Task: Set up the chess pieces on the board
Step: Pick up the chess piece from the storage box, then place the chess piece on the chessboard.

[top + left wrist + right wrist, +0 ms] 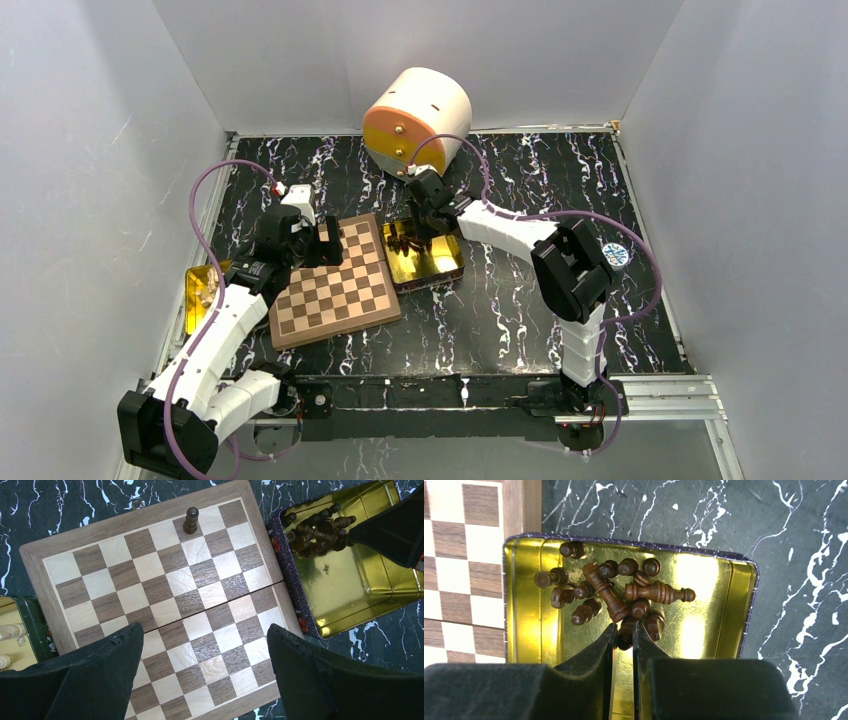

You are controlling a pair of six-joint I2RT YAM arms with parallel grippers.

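Right pincer point(624, 626) pinching piece point(626, 636) from pile point(614, 587) in tin point(719, 625), bound for board point(200, 605). Left pincer point(204, 629) spread over board, waiting; lone piece point(190, 520) at board's edge.

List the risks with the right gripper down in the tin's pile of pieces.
1. The right gripper bites into a tangled pile of chess pieces in the gold tin; it may pinch one crookedly or drag neighbours out.
2. The open left gripper hangs over the board; lowering carelessly could topple the lone standing piece.
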